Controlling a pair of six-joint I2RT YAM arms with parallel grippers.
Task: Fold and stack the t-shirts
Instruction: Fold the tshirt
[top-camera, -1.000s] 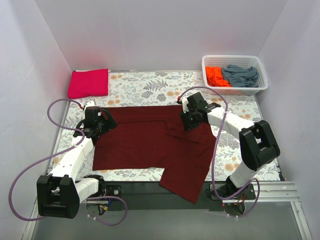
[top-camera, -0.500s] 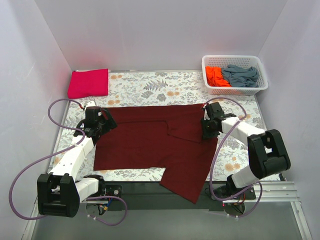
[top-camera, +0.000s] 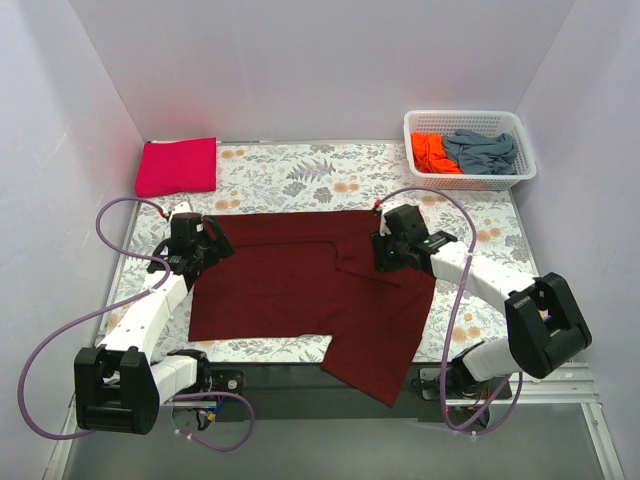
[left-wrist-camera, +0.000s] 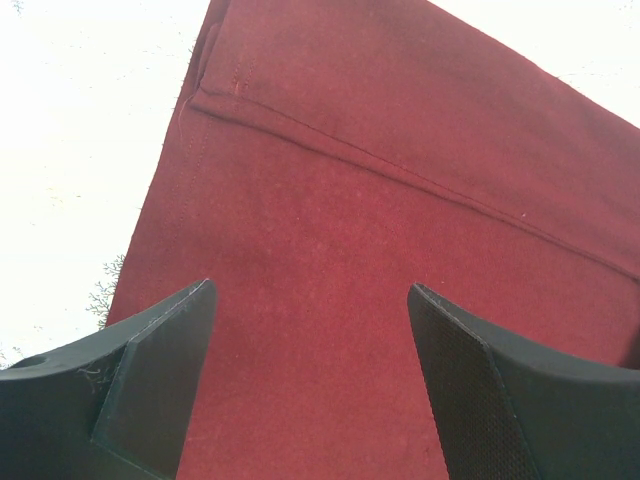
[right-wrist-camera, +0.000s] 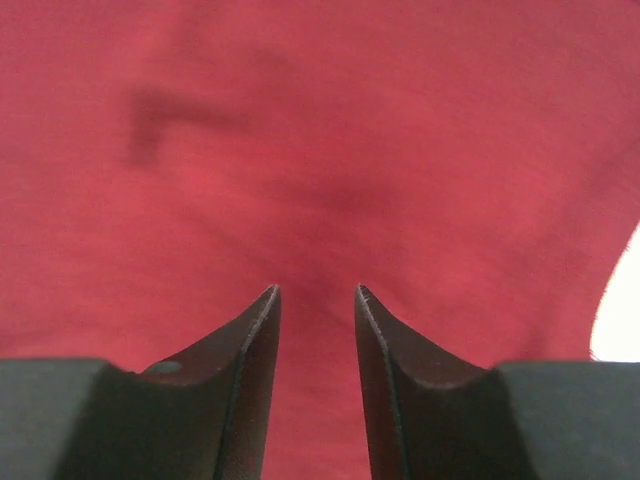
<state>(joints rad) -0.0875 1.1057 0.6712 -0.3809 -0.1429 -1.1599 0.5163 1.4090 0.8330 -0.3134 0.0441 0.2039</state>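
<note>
The dark maroon t-shirt (top-camera: 300, 285) lies spread flat on the floral table cloth (top-camera: 300, 175); its lower right part hangs over the near edge. My left gripper (top-camera: 200, 250) is open just above the shirt's upper left corner; the left wrist view shows the gripper (left-wrist-camera: 310, 290) wide apart over the maroon cloth (left-wrist-camera: 380, 200). My right gripper (top-camera: 387, 255) hovers over the shirt's upper right part. In the right wrist view the gripper (right-wrist-camera: 317, 290) stands a narrow gap apart with cloth (right-wrist-camera: 320, 150) behind, nothing pinched. The magenta-pink t-shirt (top-camera: 177, 166) lies folded at the back left.
A white lattice basket (top-camera: 470, 120) at the back right holds the orange t-shirt (top-camera: 430, 152) and the grey-blue t-shirt (top-camera: 482, 150). Pale grey walls close in left, back and right. A dark rail runs along the near table edge.
My right gripper moved right, drawing the shirt's upper right part outwards, then came back left over the shirt. The left gripper stayed put.
</note>
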